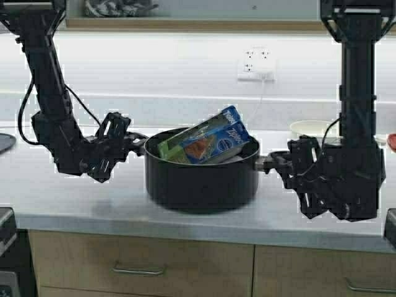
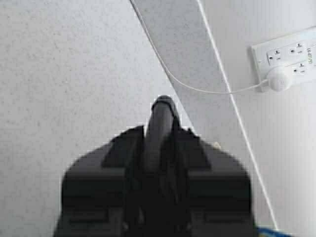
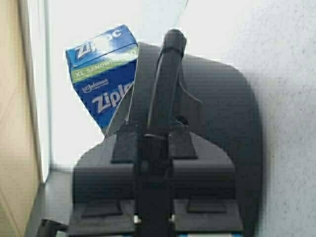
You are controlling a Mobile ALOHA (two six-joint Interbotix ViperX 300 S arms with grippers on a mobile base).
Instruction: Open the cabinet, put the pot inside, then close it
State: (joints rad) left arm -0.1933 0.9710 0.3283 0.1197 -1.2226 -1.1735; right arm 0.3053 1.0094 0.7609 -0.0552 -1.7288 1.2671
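The black pot (image 1: 201,176) stands on the grey counter (image 1: 74,198) at the middle, with a blue Ziploc box (image 1: 207,141) leaning inside it. My left gripper (image 1: 137,143) is shut on the pot's left loop handle (image 2: 160,123). My right gripper (image 1: 272,162) is shut on the right loop handle (image 3: 165,84), with the pot's wall (image 3: 227,128) and the box (image 3: 101,69) behind it. Only the tan bottom edge of the wall cabinet (image 1: 185,25) and some grey interior show at the top of the high view. Its doors are out of view.
A white wall outlet (image 1: 255,65) with a plug and cord is behind the pot. A white bowl (image 1: 312,129) stands at the back right. A dark round thing (image 1: 5,142) lies at the far left. Tan base drawers (image 1: 139,269) are below the counter edge.
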